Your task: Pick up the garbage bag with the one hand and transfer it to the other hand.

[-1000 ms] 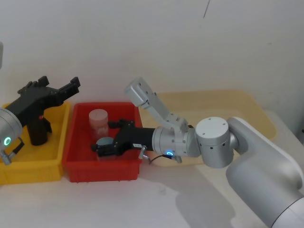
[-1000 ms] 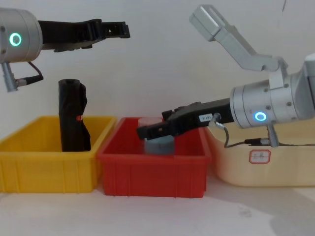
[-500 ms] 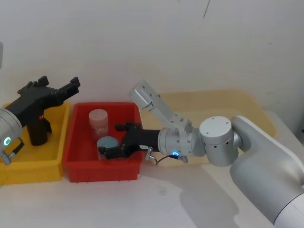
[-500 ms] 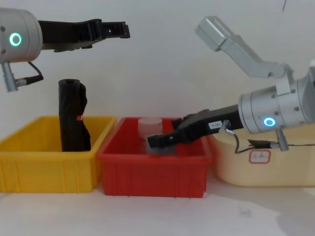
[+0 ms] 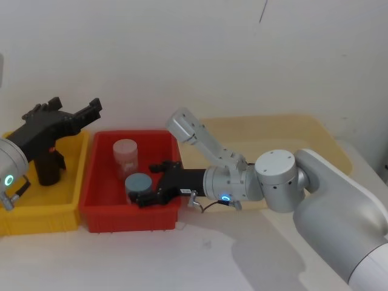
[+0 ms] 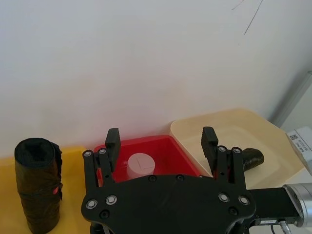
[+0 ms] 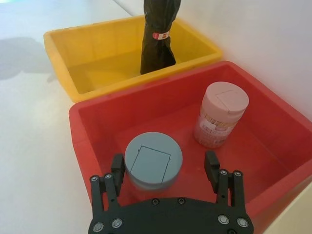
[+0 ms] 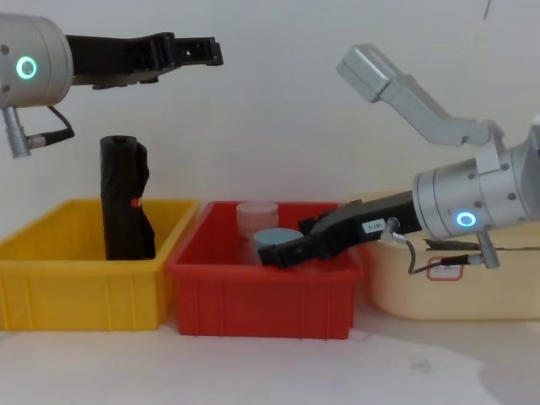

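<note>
We've got the garbage bag (image 8: 125, 199), a glossy black roll with a small red mark, standing upright in the yellow bin (image 8: 80, 283). Left hand (image 8: 192, 51) hangs open and empty above it. Right hand (image 7: 164, 171), white-labelled but unreadable, is open by the grey-lidded jar (image 7: 153, 160) in the red bin (image 7: 92, 126).

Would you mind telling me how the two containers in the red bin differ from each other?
The pink jar has a pale pink lid and a printed label; the grey-lidded container is about the same size, and no label shows. The grey-lidded container sits nearer the right gripper, the pink jar farther back. Both stand upright in the red bin, lids on.
</note>
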### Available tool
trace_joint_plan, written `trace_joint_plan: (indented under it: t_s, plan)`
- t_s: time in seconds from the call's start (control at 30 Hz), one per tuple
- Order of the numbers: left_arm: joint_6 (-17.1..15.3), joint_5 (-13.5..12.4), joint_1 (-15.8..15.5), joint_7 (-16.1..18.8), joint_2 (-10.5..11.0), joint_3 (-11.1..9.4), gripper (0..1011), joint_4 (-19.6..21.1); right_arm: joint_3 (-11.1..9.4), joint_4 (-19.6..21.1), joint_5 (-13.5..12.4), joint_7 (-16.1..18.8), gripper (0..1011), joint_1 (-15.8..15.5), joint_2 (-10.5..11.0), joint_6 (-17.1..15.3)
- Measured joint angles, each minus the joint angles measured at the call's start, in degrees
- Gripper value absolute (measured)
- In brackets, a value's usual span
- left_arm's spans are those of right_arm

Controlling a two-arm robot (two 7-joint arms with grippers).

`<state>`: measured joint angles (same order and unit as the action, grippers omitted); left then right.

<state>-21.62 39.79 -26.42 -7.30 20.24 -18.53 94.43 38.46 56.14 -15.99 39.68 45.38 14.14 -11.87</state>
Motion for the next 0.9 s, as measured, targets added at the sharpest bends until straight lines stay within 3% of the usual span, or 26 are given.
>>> trace_joint_plan:
  t_s: [0.33, 0.77, 0.9]
  plan:
    - [0.0, 0.0, 0.0, 0.0, 0.0, 0.0, 1001, 0.0, 0.16, -1.23, -0.33, 0.47, 978, 0.44, -0.5, 0.37]
    - [0.0, 0.0, 0.0, 0.0, 0.0, 0.0, 1000, 0.0, 0.25, -1.91, -0.44, 0.66, 666, 0.64, -0.74, 0.51]
    - [0.0, 0.0, 0.0, 0.0, 0.0, 0.0, 1001, 0.0, 0.28, -2.0, -0.45, 0.69, 666, 0.67, -0.76, 0.54]
